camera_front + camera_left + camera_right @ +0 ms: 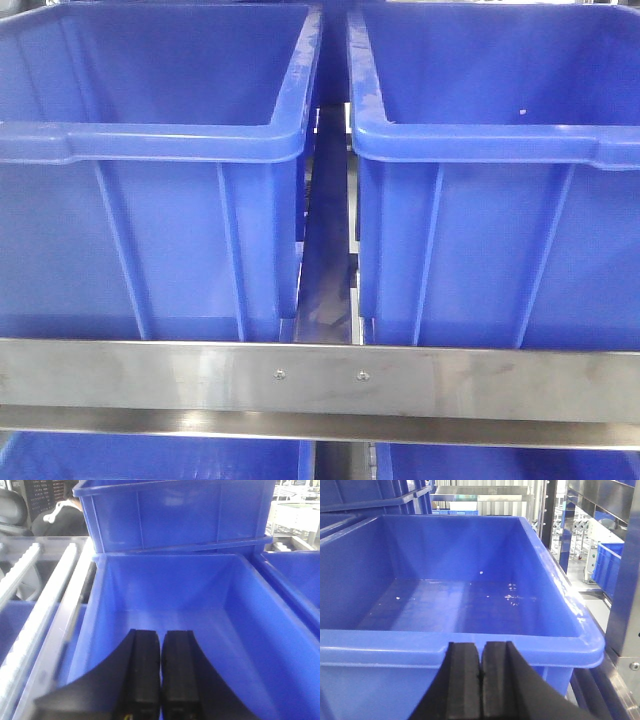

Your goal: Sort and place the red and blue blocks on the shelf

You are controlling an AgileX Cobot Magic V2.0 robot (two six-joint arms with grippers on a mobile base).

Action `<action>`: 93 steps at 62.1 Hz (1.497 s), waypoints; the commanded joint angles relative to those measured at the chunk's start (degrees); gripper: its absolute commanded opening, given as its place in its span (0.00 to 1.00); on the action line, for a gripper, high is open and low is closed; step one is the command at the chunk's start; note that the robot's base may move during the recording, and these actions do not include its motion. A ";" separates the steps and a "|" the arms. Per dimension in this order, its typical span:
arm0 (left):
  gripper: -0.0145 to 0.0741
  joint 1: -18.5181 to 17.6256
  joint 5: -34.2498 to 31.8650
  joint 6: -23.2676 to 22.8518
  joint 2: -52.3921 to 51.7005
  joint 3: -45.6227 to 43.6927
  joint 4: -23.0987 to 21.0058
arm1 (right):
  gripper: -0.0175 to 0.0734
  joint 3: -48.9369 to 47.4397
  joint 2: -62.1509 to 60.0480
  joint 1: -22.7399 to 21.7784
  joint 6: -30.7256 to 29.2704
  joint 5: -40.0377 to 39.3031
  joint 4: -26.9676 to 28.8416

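Blocks are nowhere in your views: both jaws are clenched on nothing, with large blue plastic bins [470, 600] ahead of them.

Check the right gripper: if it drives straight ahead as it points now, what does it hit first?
Most likely the near rim of the large blue plastic bin, directly ahead of the shut right gripper. Depth is unclear; if it passes slightly higher, it would clear the rim into the bin's open interior.

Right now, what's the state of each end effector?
Left end effector: closed, holding nothing visible.
Right end effector: closed, holding nothing visible.
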 commanded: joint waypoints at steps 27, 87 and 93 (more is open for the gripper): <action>0.30 0.25 -22.42 -0.19 -6.71 18.03 -3.80 | 0.25 -1.16 -1.20 -0.24 -0.05 -5.64 -0.66; 0.30 1.53 -17.63 -0.30 -29.92 39.25 -2.59 | 0.25 -1.16 -1.20 -0.24 -0.05 -5.59 -0.66; 0.30 1.53 -18.18 -0.30 -30.30 39.25 -2.97 | 0.25 -1.16 -1.20 -0.24 -0.05 -5.59 -0.66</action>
